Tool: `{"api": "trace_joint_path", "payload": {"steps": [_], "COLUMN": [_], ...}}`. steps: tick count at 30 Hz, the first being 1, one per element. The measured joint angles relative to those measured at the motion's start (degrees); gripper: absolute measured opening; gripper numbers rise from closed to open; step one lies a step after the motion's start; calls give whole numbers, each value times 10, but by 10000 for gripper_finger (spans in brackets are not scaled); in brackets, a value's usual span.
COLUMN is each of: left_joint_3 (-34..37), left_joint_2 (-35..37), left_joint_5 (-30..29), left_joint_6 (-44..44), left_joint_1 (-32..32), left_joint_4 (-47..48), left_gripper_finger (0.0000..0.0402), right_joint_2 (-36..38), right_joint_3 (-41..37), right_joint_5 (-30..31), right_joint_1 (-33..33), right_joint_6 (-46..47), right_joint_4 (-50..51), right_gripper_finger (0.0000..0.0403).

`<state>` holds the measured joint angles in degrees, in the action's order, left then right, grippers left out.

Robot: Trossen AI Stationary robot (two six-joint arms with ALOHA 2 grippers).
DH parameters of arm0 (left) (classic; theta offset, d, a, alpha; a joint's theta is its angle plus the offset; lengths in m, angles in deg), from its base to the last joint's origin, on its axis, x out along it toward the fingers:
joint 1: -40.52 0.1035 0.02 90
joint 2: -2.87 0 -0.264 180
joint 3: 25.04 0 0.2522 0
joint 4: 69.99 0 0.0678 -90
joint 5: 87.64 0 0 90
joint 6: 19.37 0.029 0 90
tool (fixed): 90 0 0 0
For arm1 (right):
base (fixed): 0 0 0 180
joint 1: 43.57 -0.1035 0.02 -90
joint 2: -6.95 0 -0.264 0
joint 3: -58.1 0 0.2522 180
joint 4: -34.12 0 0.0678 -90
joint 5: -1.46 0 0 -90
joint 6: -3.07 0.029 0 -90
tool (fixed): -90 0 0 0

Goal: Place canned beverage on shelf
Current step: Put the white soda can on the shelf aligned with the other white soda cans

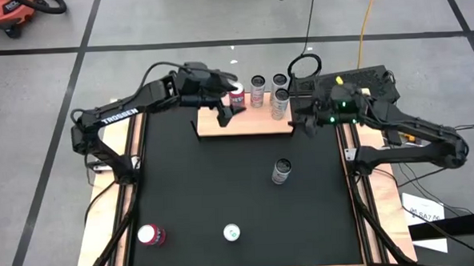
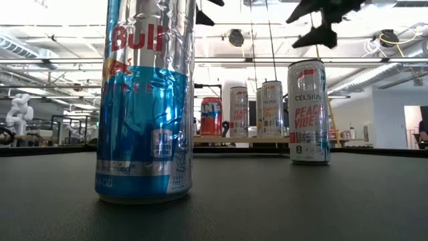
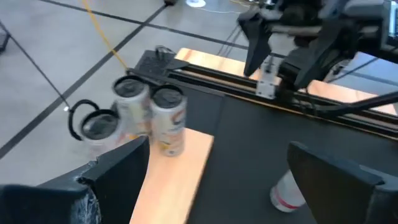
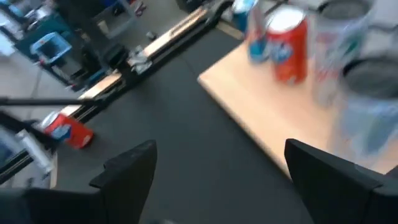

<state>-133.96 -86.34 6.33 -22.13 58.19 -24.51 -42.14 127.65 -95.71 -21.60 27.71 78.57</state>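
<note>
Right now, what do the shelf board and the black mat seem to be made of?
The shelf looks like light, matte wood or plywood: pale tan, even, no shine. The black mat seems a dull rubber or fabric sheet: flat black, showing only faint reflections in the low view.

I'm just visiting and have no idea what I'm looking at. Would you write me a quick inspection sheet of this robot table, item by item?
Surface: black mat with light wood strips along its sides.
Job's things: wooden shelf at the far edge, holding a red can, a blue can and three silver cans. Three cans wait on the mat: silver can, red can, blue can.
Clutter: nothing seen.
Grippers: left gripper open, above the shelf's left part; right gripper open, empty, at the shelf's right end.
Cables: yellow cord and black cords on the floor.
Surroundings: tiled floor, orange vacuum.
</note>
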Motion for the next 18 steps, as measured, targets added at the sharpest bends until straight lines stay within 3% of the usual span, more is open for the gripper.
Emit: {"api": "trace_joint_path", "payload": {"steps": [6,13,18], "left_joint_3": [0,0,0], "left_joint_2": [0,0,0], "left_joint_5": [-87,-106,-173], "left_joint_6": [-67,-147,-176], "left_joint_1": [-43,-91,-143], "left_joint_4": [1,9,15], "left_gripper_finger": [379,379,379], "right_joint_2": [-1,-53,-89], "right_joint_3": [-59,-63,-63], "right_joint_5": [29,29,49], "right_joint_1": [-83,-182,-227], "right_joint_6": [19,-13,-29], "right_joint_4": [13,13,12], "right_gripper_finger": [338,338,338]}}
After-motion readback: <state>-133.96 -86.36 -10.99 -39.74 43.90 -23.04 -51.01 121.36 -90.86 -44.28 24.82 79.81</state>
